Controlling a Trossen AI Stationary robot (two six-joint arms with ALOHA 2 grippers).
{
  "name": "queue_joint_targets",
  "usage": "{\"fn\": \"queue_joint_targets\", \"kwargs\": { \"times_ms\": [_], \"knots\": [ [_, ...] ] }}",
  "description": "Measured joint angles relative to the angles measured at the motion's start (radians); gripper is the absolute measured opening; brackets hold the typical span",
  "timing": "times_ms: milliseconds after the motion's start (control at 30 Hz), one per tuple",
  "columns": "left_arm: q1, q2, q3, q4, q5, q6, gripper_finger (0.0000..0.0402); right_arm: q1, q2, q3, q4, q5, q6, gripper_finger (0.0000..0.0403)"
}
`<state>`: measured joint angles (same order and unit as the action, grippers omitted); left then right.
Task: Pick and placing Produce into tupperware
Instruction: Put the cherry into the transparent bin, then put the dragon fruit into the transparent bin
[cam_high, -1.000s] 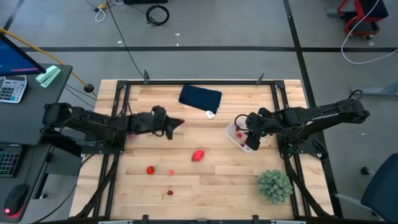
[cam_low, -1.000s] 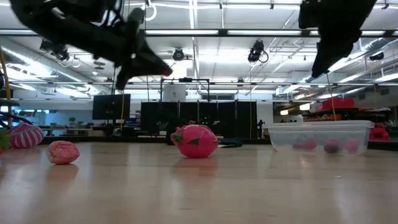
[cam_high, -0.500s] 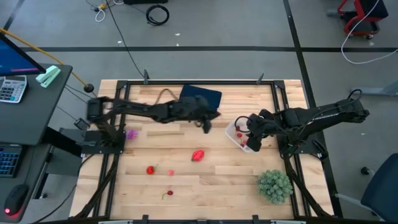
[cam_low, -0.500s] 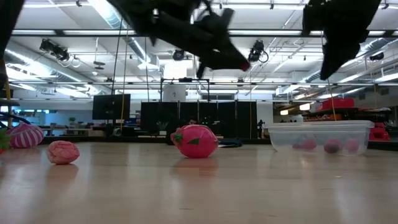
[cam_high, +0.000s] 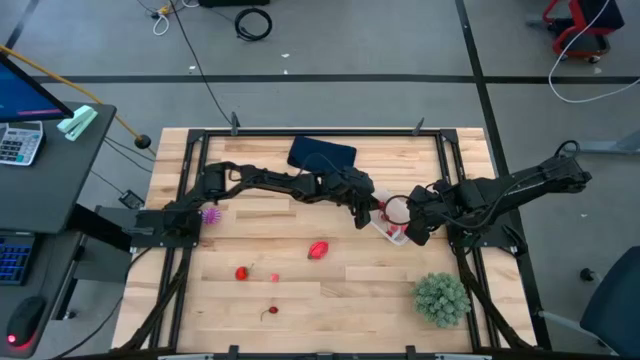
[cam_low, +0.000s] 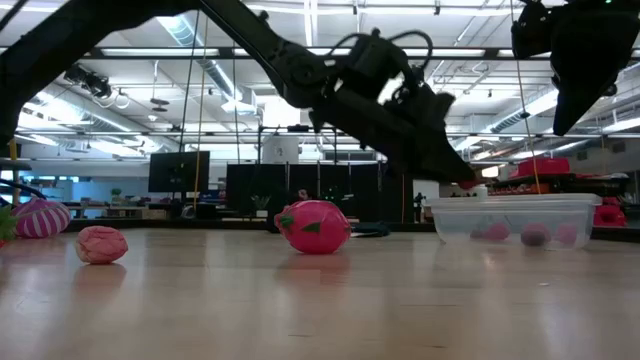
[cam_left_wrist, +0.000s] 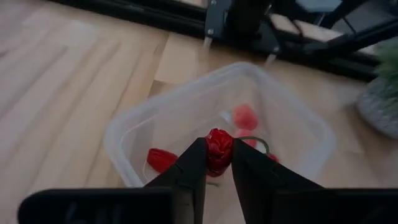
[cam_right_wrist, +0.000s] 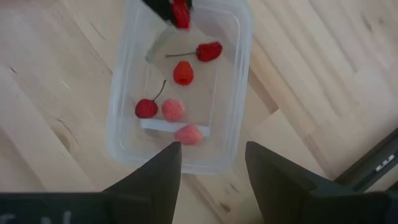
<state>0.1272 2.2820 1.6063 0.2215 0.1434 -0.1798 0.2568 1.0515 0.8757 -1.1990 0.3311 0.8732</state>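
— Wooden slatted table, a workshop hall with ceiling lights behind it. What lies on the surface?

— A dark navy cloth at the far edge, a bushy green plant at the near right corner. The clear tupperware sits right of centre; the right wrist view shows several red and pink pieces inside it, among them a cherry with its stem.

— Produce outside the container?

— A red-pink fruit near the middle, small red pieces nearer the left front, one stemmed piece at the front edge, a purple item beside the left arm's base.

— Left gripper?

— Left gripper reaches across to the container and hangs above its open top, fingers pinching a small red piece.

— Right gripper?

— Right gripper hovers above the tupperware's other end, fingers spread apart, nothing between them.
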Motion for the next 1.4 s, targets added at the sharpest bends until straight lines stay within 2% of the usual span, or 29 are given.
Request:
{"fn": "queue_joint_targets", "kwargs": {
  "times_ms": [133, 400, 533, 633, 767, 933, 1133, 1200, 1400],
  "knots": [
    [0.000, 0.033, 0.011, -0.009, 0.000, 0.054, 0.0098, 0.017, 0.000, 0.000, 0.002, 0.024, 0.001, 0.0187],
    [-0.002, 0.021, 0.012, -0.003, 0.000, 0.112, 0.0153, 0.017, 0.000, 0.000, 0.017, 0.055, 0.000, 0.0187],
    [-0.002, -0.012, 0.013, -0.028, 0.000, 0.086, 0.0172, 0.017, 0.000, 0.000, 0.039, 0.071, -0.027, 0.0187],
    [0.002, -0.082, 0.011, -0.081, 0.000, 0.084, 0.0176, 0.028, 0.000, -0.003, 0.107, 0.074, -0.088, 0.0187],
    [0.020, -0.222, 0.013, -0.223, 0.001, 0.165, 0.0168, 0.065, 0.001, -0.059, 0.329, 0.060, -0.208, 0.0187],
    [0.070, -0.435, 0.012, -0.408, -0.003, 0.235, 0.0157, 0.116, 0.018, -0.220, 0.792, 0.026, -0.447, 0.0188],
    [0.139, -0.659, 0.012, -0.453, -0.011, 0.220, 0.0144, 0.110, 0.117, -0.350, 1.302, 0.014, -0.776, 0.0212],
    [0.165, -0.721, 0.012, -0.454, -0.011, 0.207, 0.0140, 0.083, 0.162, -0.352, 1.409, 0.003, -0.801, 0.0229],
    [0.224, -0.829, 0.013, -0.458, -0.011, 0.191, 0.0131, -0.007, 0.353, -0.304, 1.524, -0.118, -0.857, 0.0280]
  ]
}}
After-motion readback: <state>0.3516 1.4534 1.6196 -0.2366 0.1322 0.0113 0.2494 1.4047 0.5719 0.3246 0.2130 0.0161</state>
